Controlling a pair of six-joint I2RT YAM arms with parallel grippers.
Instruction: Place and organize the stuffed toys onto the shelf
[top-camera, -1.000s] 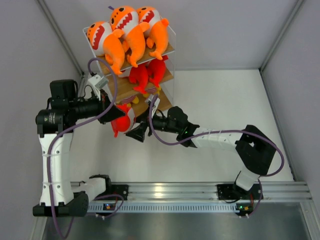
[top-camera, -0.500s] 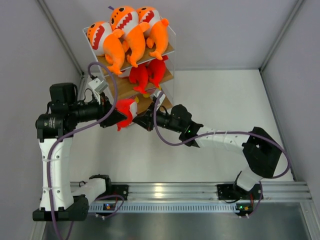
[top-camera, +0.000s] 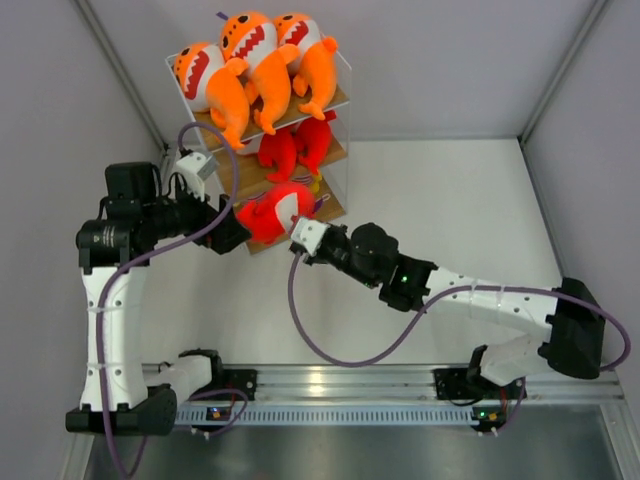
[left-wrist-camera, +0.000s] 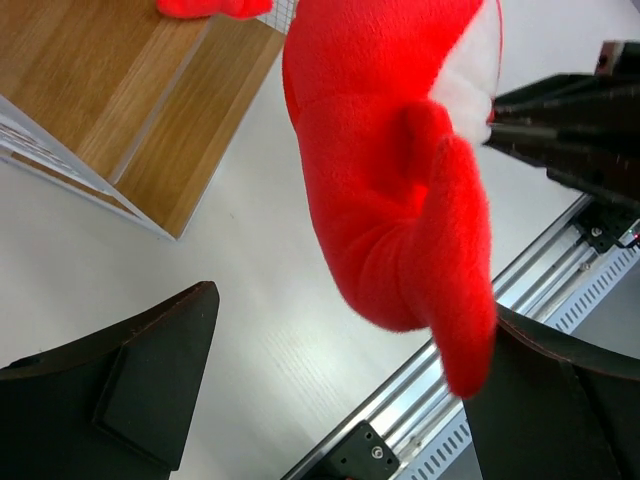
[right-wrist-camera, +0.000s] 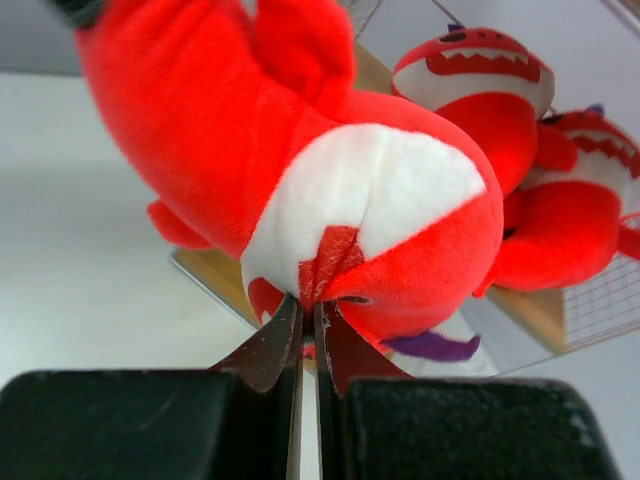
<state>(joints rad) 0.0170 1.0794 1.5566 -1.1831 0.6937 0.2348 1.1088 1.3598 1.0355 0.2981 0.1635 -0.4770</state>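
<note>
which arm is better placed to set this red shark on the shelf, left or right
Right. The right gripper is shut on the red shark, pinching it close to the shelf. The left gripper is open, holding nothing, so it would first need to regrip.

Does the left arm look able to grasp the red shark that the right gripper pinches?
Probably yes: the left gripper stands open with the red shark hanging inside its jaws, nothing in the way. The right gripper pinches it from the opposite side.
</note>
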